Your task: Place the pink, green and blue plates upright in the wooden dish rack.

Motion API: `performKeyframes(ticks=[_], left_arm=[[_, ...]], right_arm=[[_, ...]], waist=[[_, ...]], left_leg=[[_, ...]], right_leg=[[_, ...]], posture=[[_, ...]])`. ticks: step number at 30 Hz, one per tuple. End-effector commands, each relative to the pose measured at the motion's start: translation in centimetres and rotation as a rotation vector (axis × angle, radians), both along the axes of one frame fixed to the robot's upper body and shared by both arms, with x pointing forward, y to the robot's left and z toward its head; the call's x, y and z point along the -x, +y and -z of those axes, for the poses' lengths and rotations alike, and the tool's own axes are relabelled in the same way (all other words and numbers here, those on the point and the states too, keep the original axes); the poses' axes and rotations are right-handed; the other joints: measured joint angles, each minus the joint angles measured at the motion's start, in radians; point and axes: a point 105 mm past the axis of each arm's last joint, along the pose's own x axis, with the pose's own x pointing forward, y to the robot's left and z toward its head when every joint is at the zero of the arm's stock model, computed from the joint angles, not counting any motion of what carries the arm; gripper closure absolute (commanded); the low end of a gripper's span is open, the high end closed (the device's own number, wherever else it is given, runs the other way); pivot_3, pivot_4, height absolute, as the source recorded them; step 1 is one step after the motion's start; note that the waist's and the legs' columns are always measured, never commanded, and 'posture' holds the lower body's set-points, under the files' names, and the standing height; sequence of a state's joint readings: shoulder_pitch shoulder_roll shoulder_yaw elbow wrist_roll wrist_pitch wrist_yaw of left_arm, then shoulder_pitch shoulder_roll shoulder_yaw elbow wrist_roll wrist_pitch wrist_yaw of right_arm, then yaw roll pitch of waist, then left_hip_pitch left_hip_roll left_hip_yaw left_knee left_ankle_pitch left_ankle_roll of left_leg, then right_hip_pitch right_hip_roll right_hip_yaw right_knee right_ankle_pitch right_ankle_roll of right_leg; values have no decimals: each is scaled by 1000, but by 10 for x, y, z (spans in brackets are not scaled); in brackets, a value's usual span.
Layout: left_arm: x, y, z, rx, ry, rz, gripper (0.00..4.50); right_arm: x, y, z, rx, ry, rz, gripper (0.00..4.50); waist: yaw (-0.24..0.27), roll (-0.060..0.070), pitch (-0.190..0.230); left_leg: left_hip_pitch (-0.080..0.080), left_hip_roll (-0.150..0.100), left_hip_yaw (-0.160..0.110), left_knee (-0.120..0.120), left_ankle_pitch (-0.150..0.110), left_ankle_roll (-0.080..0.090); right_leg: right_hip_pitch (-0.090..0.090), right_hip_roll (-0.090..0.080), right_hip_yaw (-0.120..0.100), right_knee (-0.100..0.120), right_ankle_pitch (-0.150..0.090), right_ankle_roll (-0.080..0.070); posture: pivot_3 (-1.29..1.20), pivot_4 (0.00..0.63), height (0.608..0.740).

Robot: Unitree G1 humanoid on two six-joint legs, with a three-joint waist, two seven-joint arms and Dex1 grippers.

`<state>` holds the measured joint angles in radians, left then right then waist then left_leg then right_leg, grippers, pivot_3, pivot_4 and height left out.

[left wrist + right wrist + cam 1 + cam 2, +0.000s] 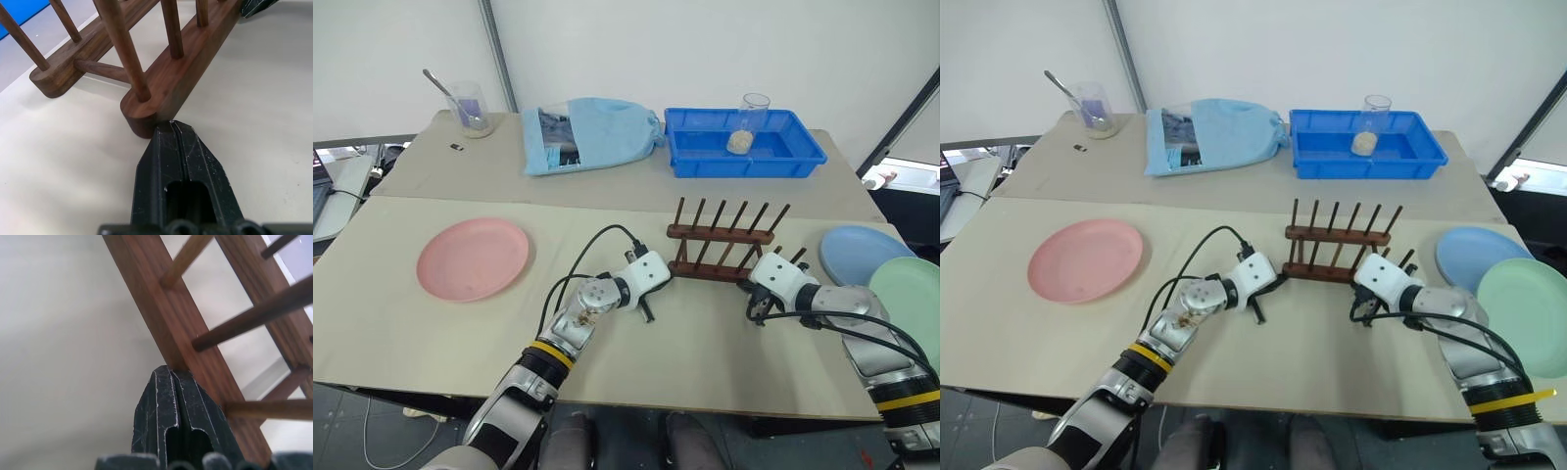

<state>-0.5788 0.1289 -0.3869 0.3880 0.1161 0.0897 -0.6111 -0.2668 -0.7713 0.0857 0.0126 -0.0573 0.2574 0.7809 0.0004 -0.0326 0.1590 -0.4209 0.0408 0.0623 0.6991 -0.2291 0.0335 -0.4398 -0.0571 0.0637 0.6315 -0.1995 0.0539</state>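
The wooden dish rack (720,241) stands empty near the middle of the cream table (724,343), with bare tabletop spread before it toward the near edge and to its left as far as the pink plate (473,258), which lies flat and well apart from the rack. The blue plate (865,253) lies flat near the table's right edge, and the green plate (911,302) is laid partly over its near side, reaching close to the right edge. Along the far side, a blue plastic tray (744,144) holds a clear glass (753,116) and a pale lump (738,142); beside it a light blue cloth bag (592,134) is seen, and a clear beaker (470,108) with a spoon in it stands at the far left corner. The left gripper (171,128) is held with its fingers pressed together, its tip touching the rounded left end of the rack's near rail. The right gripper (169,373) is likewise pressed shut, with nothing pinched, its tip set against the near rail toward the rack's right end.
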Motion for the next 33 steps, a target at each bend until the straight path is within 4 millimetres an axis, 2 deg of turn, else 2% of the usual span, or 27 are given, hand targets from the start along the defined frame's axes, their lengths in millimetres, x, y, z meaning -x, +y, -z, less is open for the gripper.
performKeyframes(ticks=[1, 5, 8, 11, 13, 16, 19, 20, 23, 24, 28, 30, 33], left_arm=[[-4, -1, -12, 19, -40, -6, 4500], [1, 1, -18, 52, -41, 25, 4500], [11, 21, -29, 113, -32, 28, 4500], [22, 63, -44, 167, -49, -69, 3756], [34, 102, -59, 233, -76, -194, 2895], [47, 141, -75, 296, -113, -365, 1504], [57, 208, -87, 426, -121, -711, 104], [59, 223, -89, 459, -117, -793, 0], [71, 286, -95, 581, -133, -1102, 0], [75, 298, -95, 607, -131, -1166, 0], [93, 342, -88, 727, -74, -1420, 0], [96, 351, -76, 750, -4, -1483, 0], [92, 350, -59, 769, 108, -1516, 0]], right_arm=[[-7, -4, -20, 9, -83, 4, 4456], [-3, 2, -20, -1, -63, -34, 4456], [9, 8, -23, -17, -38, -84, 4456], [25, 20, -33, -77, -29, -152, 4500], [37, 36, -43, -140, -24, -213, 3888], [48, 52, -53, -203, -10, -286, 2892], [60, 84, -73, -312, 7, -430, 1858], [62, 89, -77, -331, 15, -460, 1543], [65, 106, -91, -374, 33, -561, 488], [65, 108, -93, -377, 40, -581, 125], [60, 115, -95, -339, 41, -645, 52], [57, 117, -95, -328, 38, -659, 52], [52, 122, -96, -313, 21, -679, 52]], waist=[[0, 0, 0], [-1, 0, 0], [-5, 0, 0], [-14, 0, 0], [-23, 1, 0], [-21, 0, 0], [-17, -1, 1], [-17, -1, 1], [-14, -2, 1], [-12, -2, 1], [-9, -4, 2], [-10, -5, 1], [-10, -5, 1]], left_leg=[[0, 0, 0, 0, 0, 0], [0, 0, 0, 0, 0, 0], [-1, 0, 0, -1, 0, 0], [-1, 1, 0, -4, 0, 0], [-1, 3, -1, -4, 0, 1], [0, 6, -1, -4, -1, 1], [3, 7, -1, -3, -1, 1], [5, 8, -1, -3, -1, 0], [7, 8, -1, -3, -1, 0], [7, 8, -1, -3, -1, 0], [6, 7, 2, -3, -1, 0], [5, 7, 2, -4, -1, 0], [5, 5, 2, -4, -1, 0]], right_leg=[[0, 0, 0, 0, 0, 0], [0, 0, 0, 0, 0, 0], [-1, 0, 0, 0, 1, -1], [-3, 0, 0, 0, 3, -5], [-3, 2, 0, 0, 2, -7], [-3, 2, -1, 2, 2, -7], [-1, 1, -1, 1, -2, -4], [0, 0, -1, 1, -3, -7], [1, 0, -1, 1, -3, -7], [1, 0, -2, 1, -3, -7], [1, -1, -4, 0, -3, -8], [1, -1, -4, 0, 1, -9], [1, -1, -4, -1, 3, -9]], posture=[[0, 150, 696], [0, 150, 696], [0, 150, 696], [0, 150, 696], [0, 150, 696], [0, 150, 696], [0, 150, 696], [0, 150, 696], [0, 150, 696], [0, 150, 696], [0, 150, 696], [0, 150, 696], [0, 150, 696]])
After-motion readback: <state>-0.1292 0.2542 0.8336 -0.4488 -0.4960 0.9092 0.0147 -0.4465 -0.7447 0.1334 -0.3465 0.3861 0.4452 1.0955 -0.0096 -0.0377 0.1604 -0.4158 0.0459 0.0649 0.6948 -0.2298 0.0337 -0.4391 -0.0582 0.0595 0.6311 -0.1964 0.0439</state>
